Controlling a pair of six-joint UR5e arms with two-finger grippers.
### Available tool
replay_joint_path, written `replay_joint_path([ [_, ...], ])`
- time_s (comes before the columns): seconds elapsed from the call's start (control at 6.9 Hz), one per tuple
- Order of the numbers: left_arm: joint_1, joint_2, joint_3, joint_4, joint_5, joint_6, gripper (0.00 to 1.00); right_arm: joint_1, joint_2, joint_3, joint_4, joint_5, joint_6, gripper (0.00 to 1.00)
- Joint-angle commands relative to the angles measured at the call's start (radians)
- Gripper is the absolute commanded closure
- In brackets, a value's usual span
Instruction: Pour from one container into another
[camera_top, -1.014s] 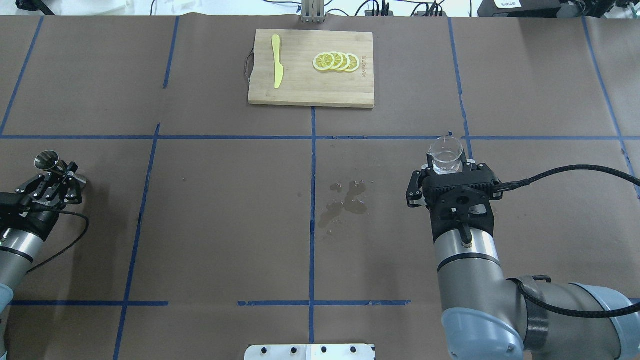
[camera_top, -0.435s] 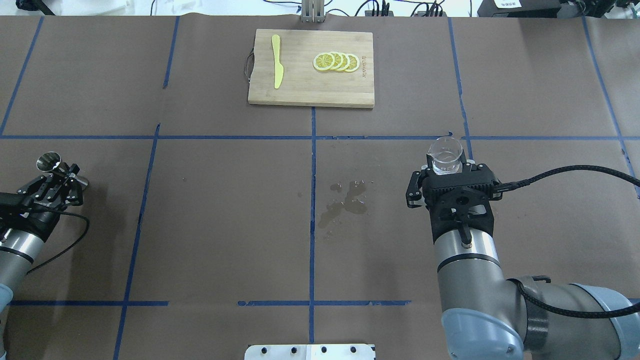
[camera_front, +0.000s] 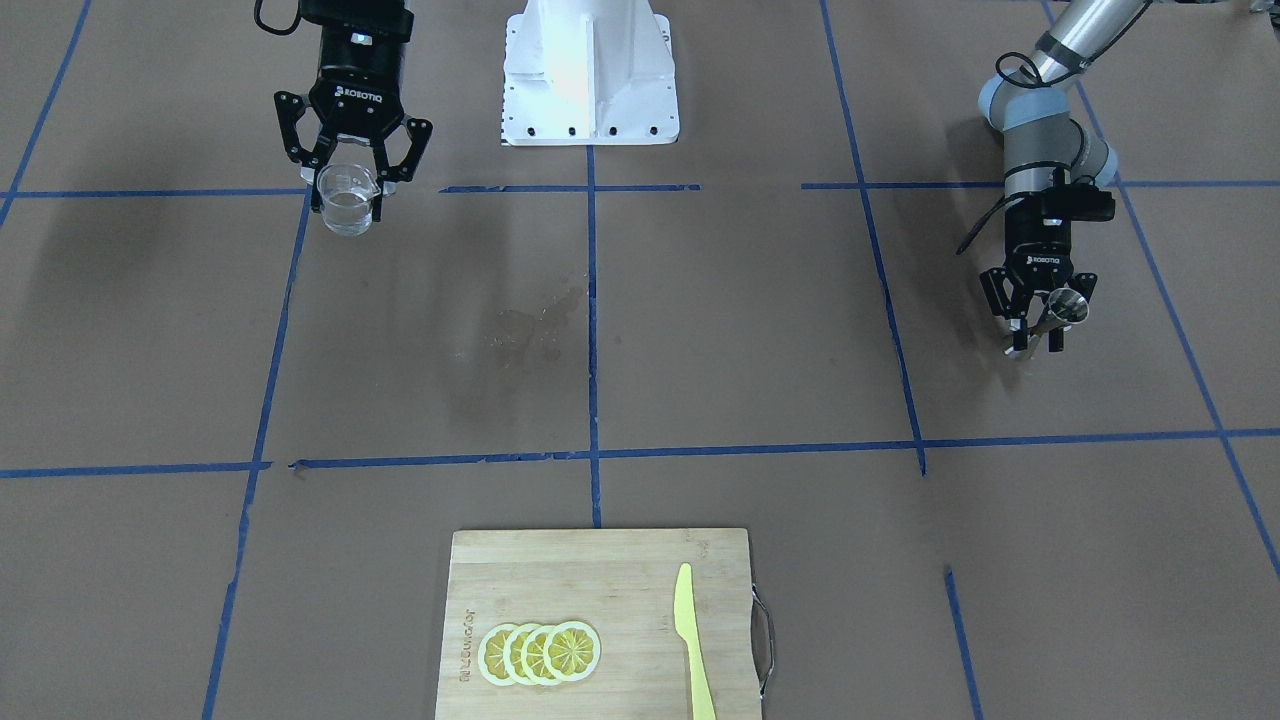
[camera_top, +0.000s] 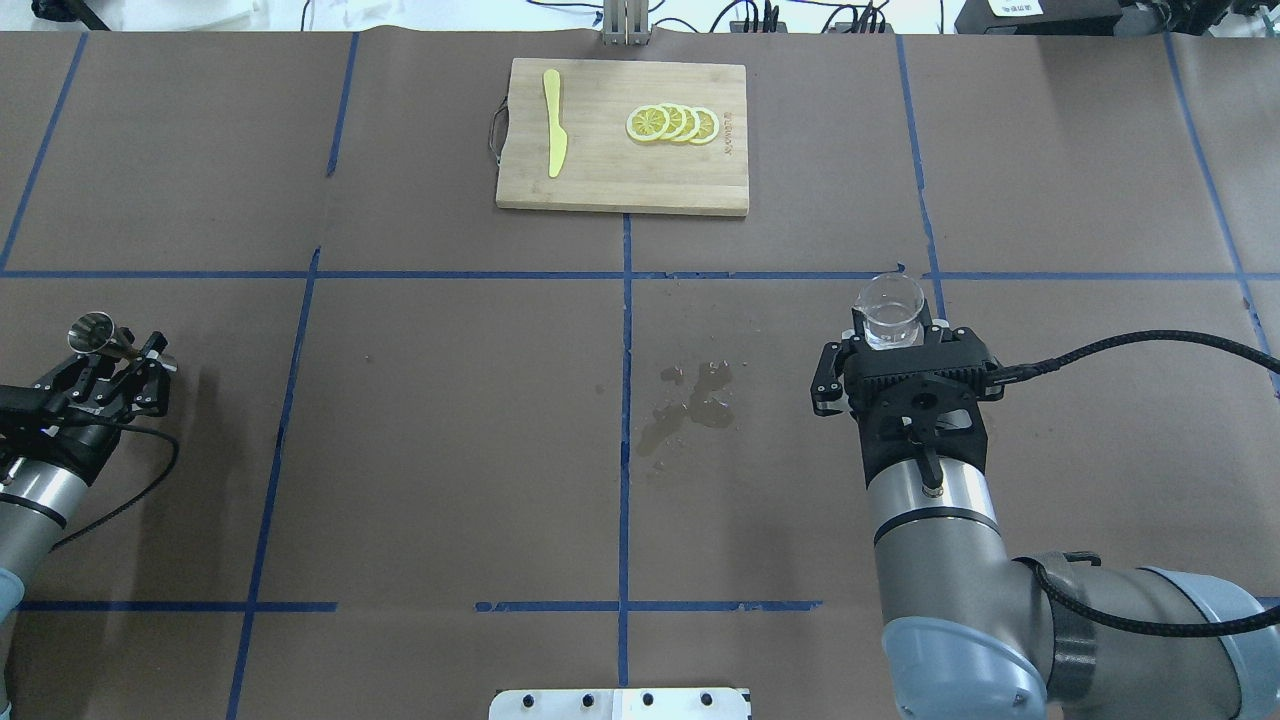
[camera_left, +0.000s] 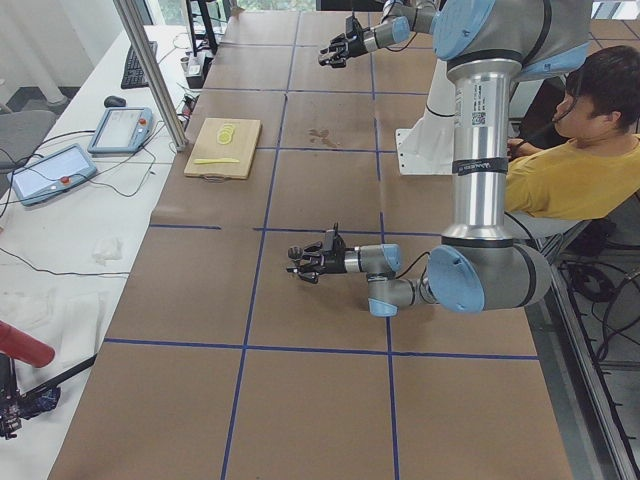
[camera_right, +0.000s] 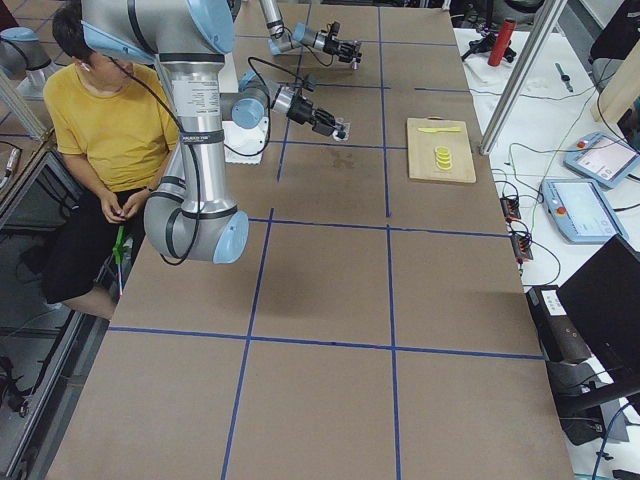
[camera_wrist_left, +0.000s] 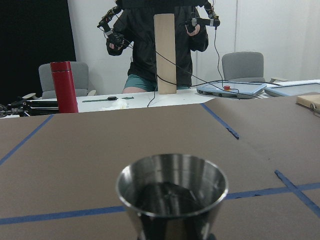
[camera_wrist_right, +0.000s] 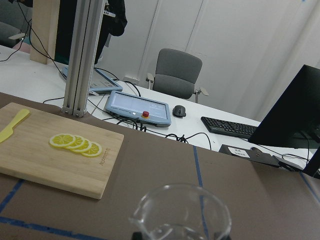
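The short clear glass cup (camera_top: 890, 310) with a pouring lip stands upright in my right gripper (camera_top: 890, 336), which is shut on it right of centre. It also shows in the front view, cup (camera_front: 347, 206) in gripper (camera_front: 350, 186), with some clear liquid in its bottom, and low in the right wrist view (camera_wrist_right: 180, 212). The silver hourglass jigger (camera_top: 92, 331) is at the table's far left, with my left gripper (camera_top: 135, 352) opening around its waist. The front view shows the same jigger (camera_front: 1066, 307) and gripper (camera_front: 1040, 326). The jigger's open cone (camera_wrist_left: 172, 192) shows low in the left wrist view.
A wooden cutting board (camera_top: 600, 180) at the far middle carries lemon slices (camera_top: 672, 123) and a yellow knife (camera_top: 554, 122). A wet patch (camera_top: 690, 405) lies at mid-table. A person in a yellow shirt (camera_left: 575, 170) sits behind the robot's base.
My left gripper has opened slightly with the jigger in it. The right gripper and the glass cup have not moved.
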Motion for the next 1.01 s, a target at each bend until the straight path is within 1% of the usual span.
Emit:
replay_joint_path([
  [0.0,-0.001,0.024,-0.005,-0.008,0.001,-0.013,0.00,0.002,0.004,0.001,0.000,-0.001,0.000,1.00],
  [0.58,0.028,0.054,-0.014,-0.054,-0.008,-0.044,0.00,0.000,0.006,0.001,0.000,-0.001,0.000,1.00],
  [0.72,0.045,0.058,-0.031,-0.057,-0.008,-0.043,0.00,0.000,0.006,0.001,0.000,-0.001,0.000,1.00],
  [0.87,0.071,0.095,-0.055,-0.060,-0.007,-0.043,0.00,0.000,0.007,0.001,0.000,0.000,-0.002,1.00],
])
